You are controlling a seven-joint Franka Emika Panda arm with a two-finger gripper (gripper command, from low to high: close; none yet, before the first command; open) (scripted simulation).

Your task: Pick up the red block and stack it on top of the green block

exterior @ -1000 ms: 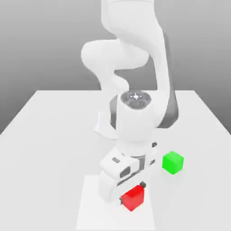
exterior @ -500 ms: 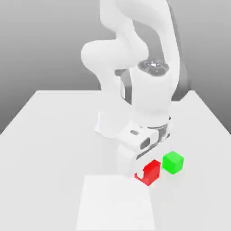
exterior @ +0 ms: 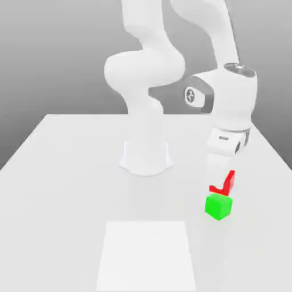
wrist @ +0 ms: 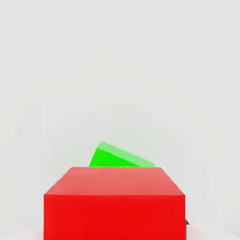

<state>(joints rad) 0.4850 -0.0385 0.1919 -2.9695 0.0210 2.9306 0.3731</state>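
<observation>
over on the exterior view's right, the arm [exterior: 232,100] reaches out above the worktop [exterior: 74,188], and its gripper [exterior: 221,183] is pinching the red block [exterior: 229,182]. from where i stand, the red block is partly hidden by a pale finger, so a patch of it and a slimmer upright piece are what i can see. the green block [exterior: 218,206] sits on the worktop right by it, lower in the exterior view, and the red block appears just above and behind it. i can't tell whether the two touch. in the hand view the red block is big and close, covering part of the green block, which lies turned at an angle to it. a pale square [exterior: 146,255] lies flat on the worktop, nearer the camera than the green block.
</observation>
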